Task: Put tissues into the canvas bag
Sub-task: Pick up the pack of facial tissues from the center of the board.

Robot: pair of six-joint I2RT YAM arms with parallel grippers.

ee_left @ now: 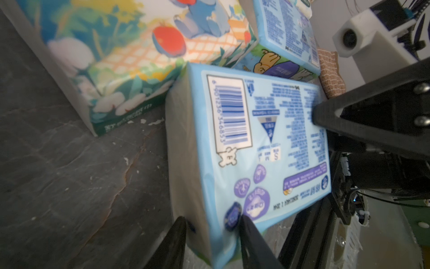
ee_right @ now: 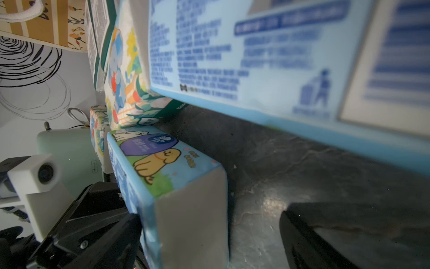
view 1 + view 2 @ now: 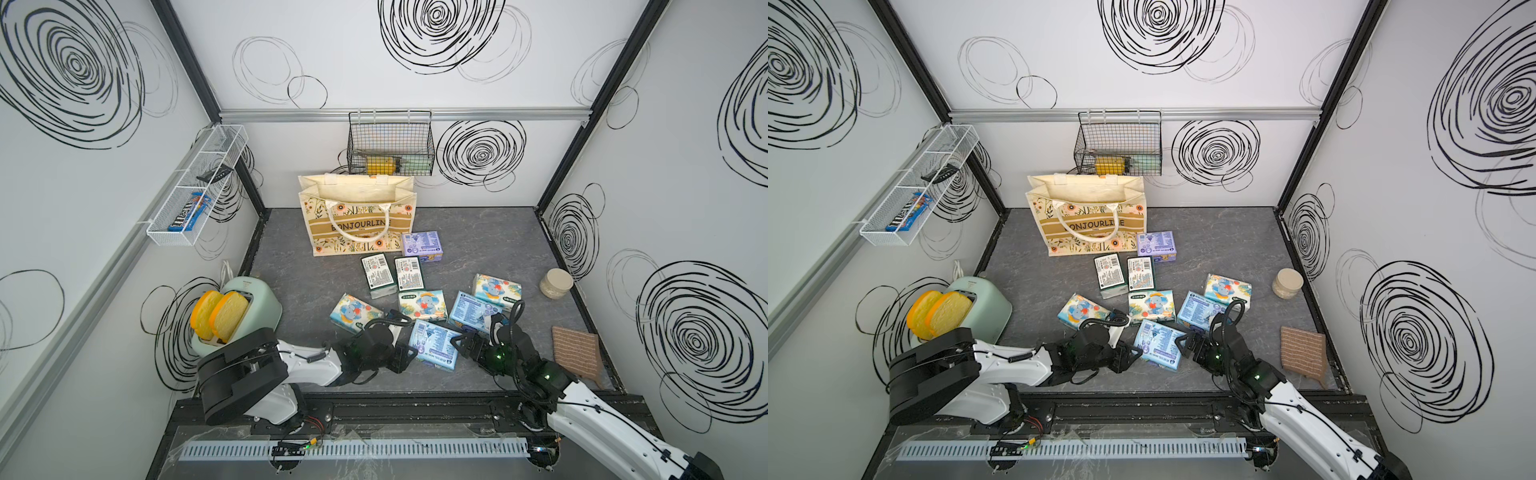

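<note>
The cream canvas bag [image 3: 357,224] [image 3: 1086,224] stands open at the back of the floor. In front of it lie the tissues: a purple pack [image 3: 422,243], two dark green packs [image 3: 377,274], elephant packs [image 3: 355,313] and a light blue one [image 3: 473,309]. A nearer light blue pack [image 3: 432,343] [image 1: 267,139] [image 2: 162,163] lies between both arms. My left gripper [image 3: 409,353] [image 1: 214,233] is partly closed on that pack's near left corner. My right gripper [image 3: 459,345] [image 2: 209,228] stands wide open around its right end, one finger against the printed face, the other apart.
A mint toaster [image 3: 237,311] with bread slices stands at the left. A round beige jar [image 3: 555,282] and a brown cloth [image 3: 577,353] sit at the right. A black wire basket [image 3: 390,143] hangs on the back wall behind the bag, a white wire shelf [image 3: 197,187] on the left wall.
</note>
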